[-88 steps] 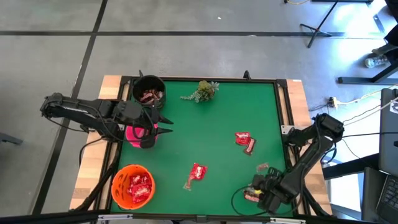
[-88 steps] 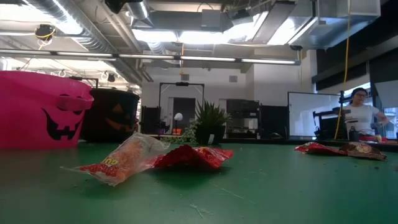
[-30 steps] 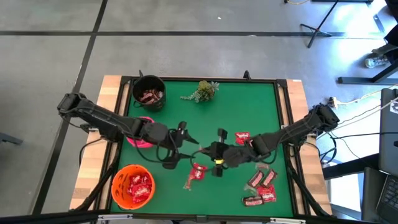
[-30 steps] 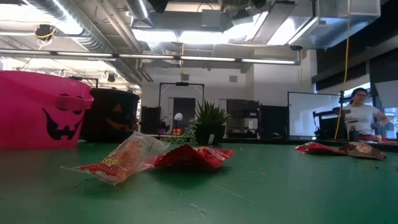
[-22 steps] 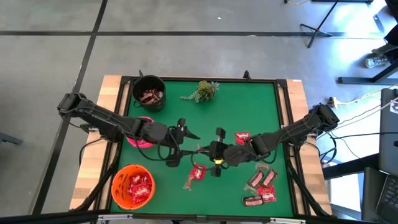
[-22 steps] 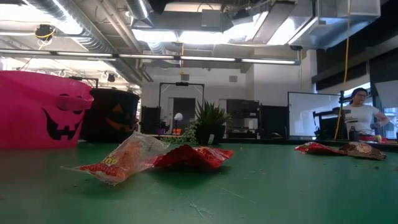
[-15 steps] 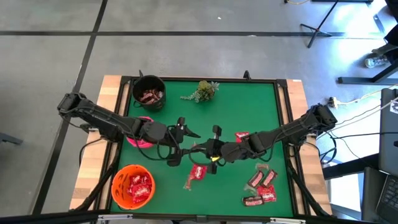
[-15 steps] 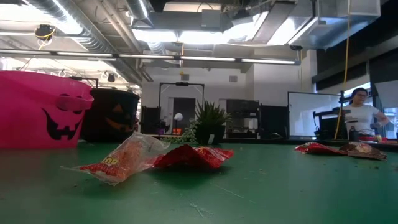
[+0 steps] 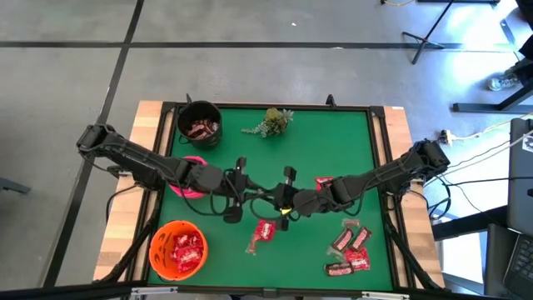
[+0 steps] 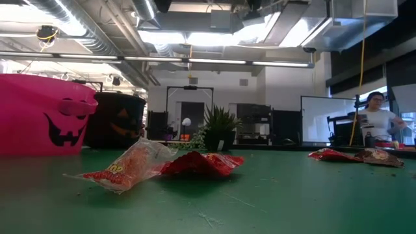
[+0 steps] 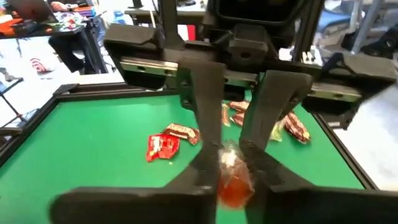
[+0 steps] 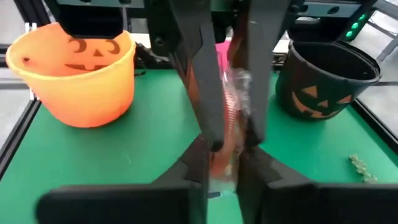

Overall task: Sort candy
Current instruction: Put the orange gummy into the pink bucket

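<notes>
One candy, a small packet with a clear end and an orange-red end [image 11: 232, 182], hangs above the middle of the green table [image 9: 333, 133]. My left gripper [image 9: 255, 198] comes from the left and my right gripper [image 9: 278, 201] from the right. They meet tip to tip, both shut on this packet [image 12: 231, 106]. Loose candy lies on the mat: a red packet [image 9: 264, 231], two by the right arm [image 9: 325, 184] and a cluster near the front right corner [image 9: 350, 243]. Neither gripper shows in the low view. My left gripper pinches the packet's orange-red end [image 11: 235, 190] between its two fingers [image 11: 202, 171], reaching in roughly level from the table's left. The packet is lifted clear of the table. My right gripper pinches the same packet at its lower part [image 12: 221, 158] between its two fingers [image 12: 198, 163], coming roughly level from the table's right. The clear end [image 12: 241, 84] sticks out beyond them toward the left gripper's fingers.
A black bowl [image 9: 200, 123] with brown bars stands at the far left, a pink bowl [image 9: 185, 180] sits partly under the left arm, and an orange bowl [image 9: 177, 248] with red packets is at the near left. A green sprig [image 9: 271, 121] lies at the far edge.
My right gripper has carried the packet far toward the table's left, up to the left gripper. The left gripper moved toward the middle and shut its fingers on the packet. The packet remains clear of the table.
</notes>
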`<state>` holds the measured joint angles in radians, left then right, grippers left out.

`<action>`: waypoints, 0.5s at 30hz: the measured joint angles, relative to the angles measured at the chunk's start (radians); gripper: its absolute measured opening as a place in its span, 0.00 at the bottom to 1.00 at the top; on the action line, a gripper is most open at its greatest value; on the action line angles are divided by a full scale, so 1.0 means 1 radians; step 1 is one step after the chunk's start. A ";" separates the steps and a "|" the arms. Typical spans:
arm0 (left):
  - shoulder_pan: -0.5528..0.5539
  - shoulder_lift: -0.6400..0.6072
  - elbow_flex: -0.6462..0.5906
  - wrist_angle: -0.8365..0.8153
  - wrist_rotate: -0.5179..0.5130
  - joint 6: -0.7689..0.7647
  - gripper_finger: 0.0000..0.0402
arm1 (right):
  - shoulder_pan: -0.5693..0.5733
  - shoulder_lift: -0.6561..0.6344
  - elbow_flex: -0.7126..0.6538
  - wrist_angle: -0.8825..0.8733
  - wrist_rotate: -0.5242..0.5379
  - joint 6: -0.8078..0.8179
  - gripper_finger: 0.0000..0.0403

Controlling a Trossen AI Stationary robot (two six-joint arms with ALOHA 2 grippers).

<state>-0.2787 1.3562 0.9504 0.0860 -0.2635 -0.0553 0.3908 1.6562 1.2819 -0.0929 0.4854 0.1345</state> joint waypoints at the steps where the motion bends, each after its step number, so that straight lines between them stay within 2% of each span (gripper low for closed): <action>1: -0.003 -0.001 0.000 -0.007 0.000 0.008 0.04 | 0.000 0.000 0.000 -0.006 -0.007 -0.002 0.15; 4: -0.011 -0.028 0.000 -0.060 -0.005 0.013 0.03 | 0.000 0.000 0.001 -0.003 -0.065 -0.004 0.29; 8: -0.010 -0.117 -0.002 -0.223 -0.052 0.009 0.03 | 0.004 -0.002 0.001 -0.017 -0.121 0.019 0.52; 12: -0.013 -0.252 -0.002 -0.510 -0.145 -0.060 0.02 | 0.004 -0.018 0.001 -0.055 -0.126 0.042 0.70; 15: -0.013 -0.354 -0.002 -0.793 -0.211 -0.203 0.02 | 0.008 -0.029 0.002 -0.088 -0.128 0.073 0.77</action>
<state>-0.2913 1.0019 0.9485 -0.7074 -0.4742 -0.2585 0.3985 1.6271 1.2841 -0.1813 0.3578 0.2075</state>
